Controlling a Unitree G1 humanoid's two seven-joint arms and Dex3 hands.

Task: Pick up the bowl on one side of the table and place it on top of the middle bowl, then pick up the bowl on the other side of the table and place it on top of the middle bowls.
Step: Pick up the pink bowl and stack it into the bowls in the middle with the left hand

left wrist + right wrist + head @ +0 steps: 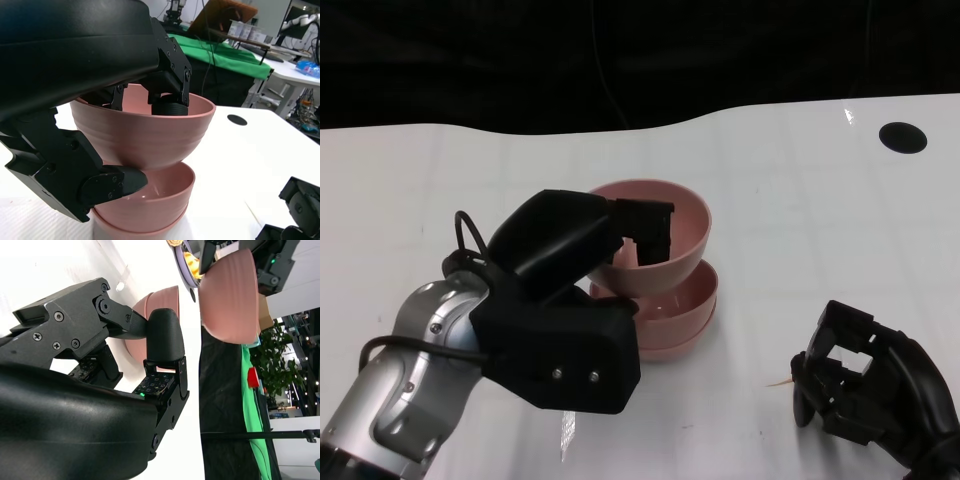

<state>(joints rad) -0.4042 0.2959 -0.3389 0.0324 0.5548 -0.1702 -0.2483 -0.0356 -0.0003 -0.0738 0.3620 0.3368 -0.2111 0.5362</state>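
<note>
My left hand [570,290] grips a pink bowl [665,235] by its near rim, with fingers [167,75] hooked inside and a thumb [112,182] under its wall. The bowl hangs tilted just above a stack of two pink bowls [675,315] in the middle of the table; in the left wrist view the held bowl [145,135] sits over the stacked bowls [155,200]. My right hand [865,385] rests low at the right, fingers curled in, holding nothing. The right wrist view shows the held bowl [230,295] beyond my right hand's fingers [162,340].
The white table [800,200] has a black round hole [902,137] at the far right. A small tan speck [780,383] lies beside my right hand. Beyond the far edge is darkness; the left wrist view shows a green cloth [225,57] and desks behind.
</note>
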